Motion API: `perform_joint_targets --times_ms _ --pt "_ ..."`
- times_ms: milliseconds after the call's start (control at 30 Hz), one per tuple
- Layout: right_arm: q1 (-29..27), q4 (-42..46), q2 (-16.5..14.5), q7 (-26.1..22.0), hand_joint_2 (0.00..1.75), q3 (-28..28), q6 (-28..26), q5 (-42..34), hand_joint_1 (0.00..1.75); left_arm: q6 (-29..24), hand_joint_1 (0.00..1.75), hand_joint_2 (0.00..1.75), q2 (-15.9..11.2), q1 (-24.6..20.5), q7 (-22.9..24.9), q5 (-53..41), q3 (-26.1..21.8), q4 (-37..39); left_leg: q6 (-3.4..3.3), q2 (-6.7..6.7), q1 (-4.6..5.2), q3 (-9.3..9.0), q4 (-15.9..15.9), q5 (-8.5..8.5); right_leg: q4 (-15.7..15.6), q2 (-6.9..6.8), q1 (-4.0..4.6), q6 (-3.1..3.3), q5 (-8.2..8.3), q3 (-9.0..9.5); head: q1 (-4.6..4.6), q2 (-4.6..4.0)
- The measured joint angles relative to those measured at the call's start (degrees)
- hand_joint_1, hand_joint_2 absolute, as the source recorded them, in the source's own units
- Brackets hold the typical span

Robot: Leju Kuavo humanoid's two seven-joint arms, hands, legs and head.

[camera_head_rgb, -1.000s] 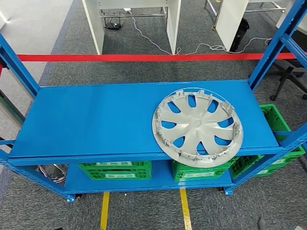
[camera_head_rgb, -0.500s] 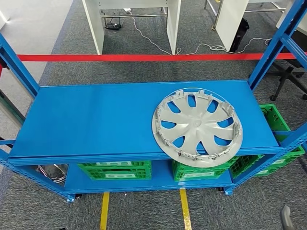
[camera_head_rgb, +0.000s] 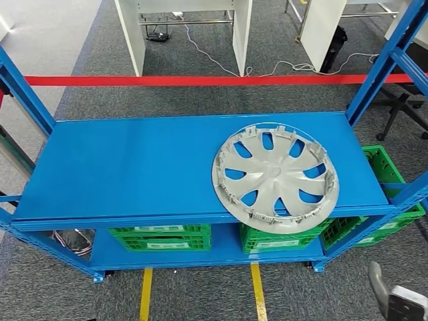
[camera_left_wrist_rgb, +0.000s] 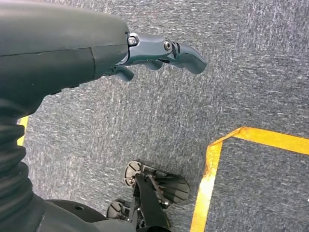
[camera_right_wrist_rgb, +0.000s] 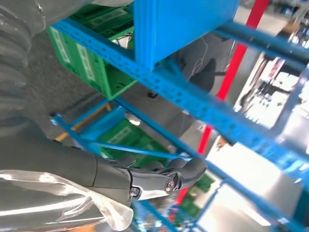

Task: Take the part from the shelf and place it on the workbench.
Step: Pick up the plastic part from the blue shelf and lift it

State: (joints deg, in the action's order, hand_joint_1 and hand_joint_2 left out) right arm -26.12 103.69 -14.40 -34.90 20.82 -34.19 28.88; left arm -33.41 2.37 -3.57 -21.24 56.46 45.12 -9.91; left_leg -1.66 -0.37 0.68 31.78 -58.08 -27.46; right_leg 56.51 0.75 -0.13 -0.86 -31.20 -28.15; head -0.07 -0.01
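Presently, the scene is set out as follows.

Part: a silver-grey wheel cover (camera_head_rgb: 275, 176) is seen lying flat on the top board of the blue shelf (camera_head_rgb: 126, 167), right of centre in the head view, with its near rim overhanging the front edge of the board slightly.

Handling: the part is judged to be light, thin moulded plastic (stiff across the face, but likely to flex at the rim). The small clips seen standing around the rim are judged breakable, and the smooth face is probably slippery.

Hold: the rim is judged the best place to be taken, at two opposite sides between clips; the overhanging near edge offers room for fingers to be slipped beneath. The spoke openings could also be hooked.

Right hand: the right hand (camera_head_rgb: 396, 301) is seen at the lower right corner of the head view, well apart from the part; in the right wrist view its fingers (camera_right_wrist_rgb: 182, 171) are extended and nothing is held.

Left hand: the left hand (camera_left_wrist_rgb: 160, 50) is seen over grey carpet in the left wrist view, fingers loosely extended, nothing held.

Below: green crates (camera_head_rgb: 161, 237) are stored on the lower tier.

Workbench: its place cannot be told.
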Motion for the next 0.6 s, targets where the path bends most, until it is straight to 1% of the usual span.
perform_joint_targets --times_ms 300,400,600 --pt "0.1 2.05 6.87 10.32 1.75 -7.78 0.24 12.67 0.0 0.42 0.0 1.75 -0.01 -0.08 1.15 -0.7 2.65 0.14 0.0 0.0 0.01 0.0 0.0 0.0 0.0 0.0 0.0 -0.01 0.0 0.01 0.0 -0.01" --pt "0.45 2.38 9.59 14.56 1.75 -10.29 2.21 15.65 0.0 0.7 0.0 1.75 -0.01 -0.09 1.6 -1.15 3.53 0.16 0.0 0.0 0.01 0.0 0.0 0.0 0.0 -0.01 0.0 -0.01 0.0 0.05 -0.01 -0.01" --pt "1.81 2.55 16.32 22.56 1.75 -16.14 7.63 19.25 0.0 1.19 0.0 1.75 -0.01 -0.3 2.15 -2.06 5.78 0.22 0.0 -0.01 0.01 0.0 -0.01 0.0 0.0 -0.02 0.0 -0.01 0.01 0.13 0.01 -0.01"
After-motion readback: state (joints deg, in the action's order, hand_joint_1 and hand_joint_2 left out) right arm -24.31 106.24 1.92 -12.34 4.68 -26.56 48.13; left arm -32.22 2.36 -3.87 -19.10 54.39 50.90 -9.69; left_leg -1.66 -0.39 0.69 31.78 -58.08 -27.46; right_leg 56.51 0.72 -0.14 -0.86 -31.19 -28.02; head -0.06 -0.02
